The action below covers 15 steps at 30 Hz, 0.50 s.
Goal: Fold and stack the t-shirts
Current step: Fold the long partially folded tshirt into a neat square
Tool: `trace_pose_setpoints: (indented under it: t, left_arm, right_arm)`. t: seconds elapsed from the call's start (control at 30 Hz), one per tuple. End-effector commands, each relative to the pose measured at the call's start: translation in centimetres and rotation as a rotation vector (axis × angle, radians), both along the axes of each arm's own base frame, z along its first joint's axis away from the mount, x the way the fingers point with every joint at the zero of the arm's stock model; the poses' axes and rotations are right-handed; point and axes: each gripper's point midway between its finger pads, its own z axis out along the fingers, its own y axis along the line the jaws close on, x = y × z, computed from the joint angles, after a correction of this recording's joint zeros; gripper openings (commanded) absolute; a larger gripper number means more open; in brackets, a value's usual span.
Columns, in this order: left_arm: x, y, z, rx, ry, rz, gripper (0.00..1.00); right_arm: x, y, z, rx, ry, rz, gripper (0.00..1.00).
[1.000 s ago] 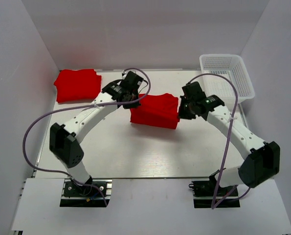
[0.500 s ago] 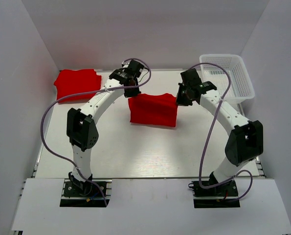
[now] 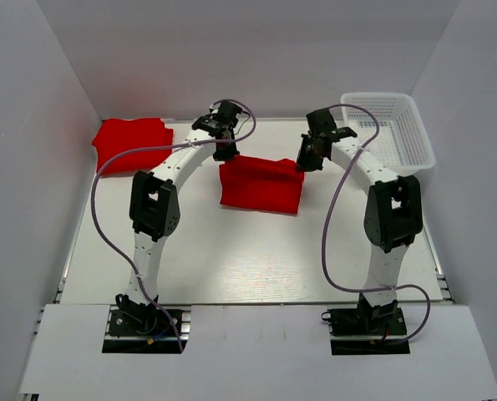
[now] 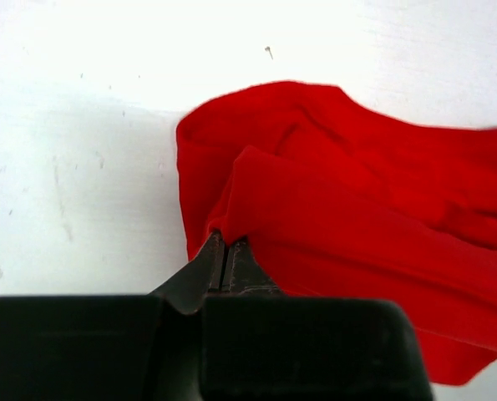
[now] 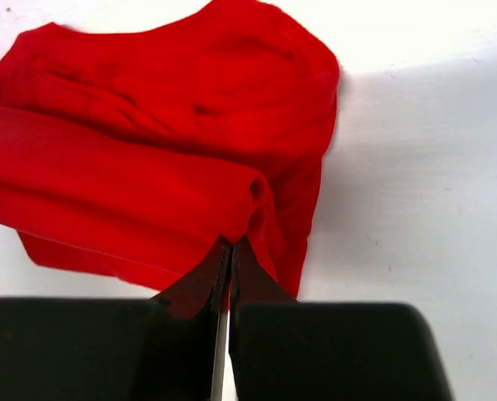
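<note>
**A:** What is nearest to us?

**B:** The bases of the two arms, at the near edge of the worktop [image 3: 248,251]. Both are nearer than the middle t-shirt [image 3: 261,185], one to the left of it and one to the right.

**A:** And the shirt itself?

**B:** It is bright red and plain. It is gathered into a rough rectangle and a little crumpled. It is about in the centre of the worktop, and its near part lies flat on the surface.

**A:** Where do the arms reach?

**B:** The left arm [image 3: 173,171] bends over to the far left corner of this shirt. The right arm [image 3: 369,180] bends to its far right corner.

**A:** How do the jaws stand?

**B:** The left jaws are pressed together, with no gap between the tips. They pinch a fold of the red cloth at that corner. The right jaws are closed in the same way on a fold at the other corner. In both wrist views the cloth rises in a small ridge up to the tips.

**A:** What is farther than the shirt?

**B:** To the far left of it, well apart, a second red t-shirt [image 3: 133,144] lies folded near the back wall. To the far right of it stands a white mesh basket [image 3: 390,125], at the back right corner of the worktop.
</note>
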Motion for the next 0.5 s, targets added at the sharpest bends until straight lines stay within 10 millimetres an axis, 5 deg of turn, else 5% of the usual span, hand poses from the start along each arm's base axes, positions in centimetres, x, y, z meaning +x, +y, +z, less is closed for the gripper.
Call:
trace_pose_setpoints:
  t: [0.0, 0.07, 0.1, 0.17, 0.2, 0.23, 0.43, 0.47]
  left_arm:
    - [3.3, 2.2, 2.1, 0.025, -0.111, 0.035, 0.00]
    - [3.6, 1.6, 1.1, 0.011, -0.103, 0.013, 0.05]
    - [3.8, 1.5, 1.2, 0.015, -0.113, 0.002, 0.17]
    - [4.0, 1.3, 0.9, 0.013, -0.112, -0.010, 0.59]
    - [4.0, 1.3, 0.9, 0.013, -0.112, -0.010, 0.93]
    - [4.0, 1.5, 1.4, 0.016, -0.123, -0.005, 1.00]
    - [3.7, 2.6, 4.4, 0.015, -0.171, 0.020, 1.00]
    - [3.4, 2.7, 4.4, 0.017, -0.167, 0.020, 1.00]
  right_arm:
    - [1.9, -1.2, -0.6, -0.004, -0.010, -0.020, 0.00]
    - [2.5, -1.0, -0.7, 0.013, -0.018, -0.033, 0.01]
    - [2.6, -0.9, -1.4, 0.010, -0.013, -0.028, 0.08]
    - [3.3, -0.1, -0.9, 0.037, -0.045, 0.008, 0.52]
    - [3.9, -0.2, -0.3, 0.045, -0.067, 0.006, 0.80]
    - [4.6, 0.0, 0.4, 0.056, -0.099, 0.011, 0.90]
    - [4.7, 0.2, 6.0, 0.052, -0.220, 0.070, 0.90]
    - [3.9, 0.2, 5.4, 0.054, -0.205, 0.090, 0.90]
